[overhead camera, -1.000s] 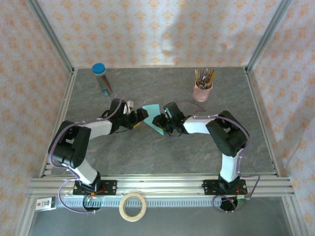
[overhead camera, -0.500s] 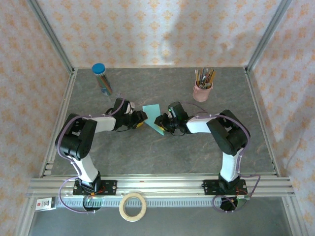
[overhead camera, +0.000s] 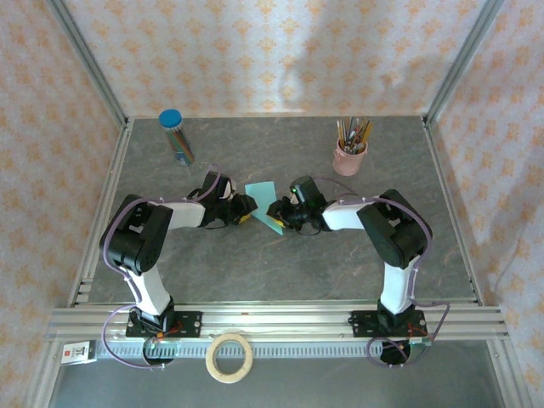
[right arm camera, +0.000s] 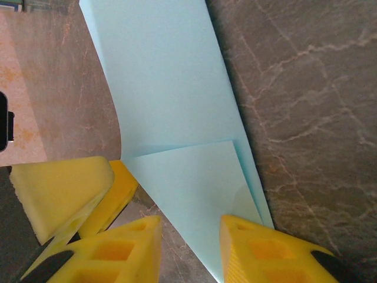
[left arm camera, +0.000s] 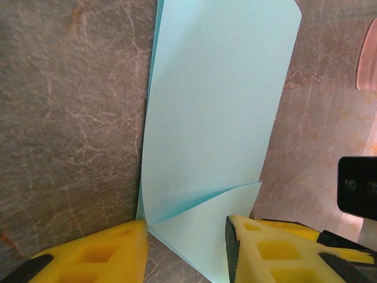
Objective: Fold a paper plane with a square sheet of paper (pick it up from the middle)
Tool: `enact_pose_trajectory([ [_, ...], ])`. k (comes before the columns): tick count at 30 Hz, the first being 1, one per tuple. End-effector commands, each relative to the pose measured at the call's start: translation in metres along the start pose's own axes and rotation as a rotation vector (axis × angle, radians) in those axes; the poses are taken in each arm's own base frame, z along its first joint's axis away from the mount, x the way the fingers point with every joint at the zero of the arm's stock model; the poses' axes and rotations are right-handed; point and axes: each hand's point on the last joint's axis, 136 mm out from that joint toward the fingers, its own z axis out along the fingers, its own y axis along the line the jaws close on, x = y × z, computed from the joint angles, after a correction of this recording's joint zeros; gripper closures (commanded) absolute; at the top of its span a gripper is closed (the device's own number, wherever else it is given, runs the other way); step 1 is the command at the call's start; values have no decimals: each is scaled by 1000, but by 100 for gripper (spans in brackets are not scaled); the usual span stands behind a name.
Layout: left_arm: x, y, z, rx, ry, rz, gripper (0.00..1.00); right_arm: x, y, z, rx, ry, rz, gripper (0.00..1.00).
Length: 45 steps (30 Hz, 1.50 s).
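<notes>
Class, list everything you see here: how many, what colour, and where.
sheet of paper: one, light turquoise, partly folded, mid-table between the grippers
pencil tube: one, blue lid, far left
pencil cup: one, pink, far right
tape roll: one, cream, front ledge
label: one, white, front left corner
table: one, grey marbled
left gripper: one, yellow fingers, open at the paper's left side
right gripper: one, yellow fingers, open at its right side
</notes>
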Motion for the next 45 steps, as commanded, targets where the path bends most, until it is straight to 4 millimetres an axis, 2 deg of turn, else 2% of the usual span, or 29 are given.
enact_pose_trajectory([
  [1, -1, -9, 6, 38, -2, 6, 63, 15, -34, 1, 89, 41, 44, 70],
  [5, -1, -33, 0, 150, 18, 41, 63, 14, -35, 0, 93, 34, 40, 70],
  [9, -3, -43, -7, 221, 30, 69, 62, 15, -36, 0, 96, 35, 34, 70],
  [14, -3, -36, -4, 245, 97, 78, 62, 15, -38, 1, 106, 38, 24, 70],
  [21, -1, -17, 4, 149, 136, 110, 61, 15, -38, 1, 107, 43, 14, 70],
  [25, -1, -15, 8, 143, 147, 109, 61, 14, -38, 1, 113, 43, 7, 70],
  [30, -4, -16, 8, 137, 155, 127, 64, 14, -38, 0, 119, 41, -6, 71],
  [35, -7, -5, 6, 116, 171, 130, 70, 13, -36, -1, 117, 40, -45, 71],
  [43, -6, -23, 2, 233, 188, 126, 75, 12, -28, -1, 88, 43, -73, 71],
  [44, -3, -16, 8, 228, 205, 107, 75, 11, -28, -1, 88, 42, -72, 71],
  [45, -2, -17, 8, 235, 208, 106, 76, 12, -28, -1, 87, 43, -73, 71],
])
